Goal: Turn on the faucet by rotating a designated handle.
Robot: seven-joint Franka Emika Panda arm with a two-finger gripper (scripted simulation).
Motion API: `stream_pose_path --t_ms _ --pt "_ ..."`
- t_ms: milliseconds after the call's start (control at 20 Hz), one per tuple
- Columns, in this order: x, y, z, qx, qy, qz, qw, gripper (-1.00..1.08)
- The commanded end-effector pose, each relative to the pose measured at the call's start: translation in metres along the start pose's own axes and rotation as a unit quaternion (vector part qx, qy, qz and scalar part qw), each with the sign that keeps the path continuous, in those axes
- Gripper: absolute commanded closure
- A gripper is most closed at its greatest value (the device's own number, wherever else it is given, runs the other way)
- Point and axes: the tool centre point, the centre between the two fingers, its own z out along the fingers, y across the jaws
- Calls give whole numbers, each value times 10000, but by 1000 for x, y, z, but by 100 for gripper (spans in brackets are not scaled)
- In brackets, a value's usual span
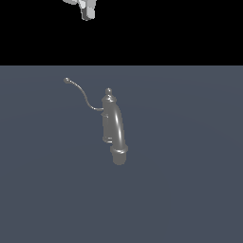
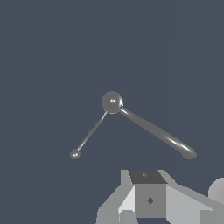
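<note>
1. Grey faucet (image 1: 112, 121) standing near the middle of a plain blue-grey tabletop (image 1: 190, 190), somewhat toward its far edge and well away from every corner.
2. Upright cylindrical body with a small knob (image 1: 108, 90) on top; thick arched spout (image 1: 118, 135) curving down toward the near edge, ending in a flared collar.
3. Thin curved handle (image 1: 83, 95) leaving the body partway up, sweeping out toward the far edge and the exterior view's left, tipped with a small ball (image 1: 66, 80).
4. Gripper (image 1: 87, 8) barely visible at the top of the exterior view, high above the faucet and well apart from it; touching nothing.
5. Jaw state impossible to tell: only part of the grey gripper body (image 2: 148, 197) shows in the wrist view, fingertips out of sight.
6. Wrist view looking straight down: knob (image 2: 112, 102) central, handle (image 2: 89, 133) and spout (image 2: 159, 133) spreading from it like two clock hands.
7. Likely handling: rigid metal, smooth and slippery; faucet fixed, handle pivoting about the body.
8. Best contact probably near the ball tip, where leverage is greatest; a sideways push against the wire likely surer than a pinch on so thin a lever.
</note>
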Motion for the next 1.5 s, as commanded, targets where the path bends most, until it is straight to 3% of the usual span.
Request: stream_pose_path --t_ms 0,500,1000,1450 --pt "2 -13 12 -9 2 275 9996 108" --pt "6 -62 64 -54 31 1339 9910 108" --pt "3 -103 119 -91 85 2320 9726 108" --pt "0 -122 150 -105 122 2805 9597 108"
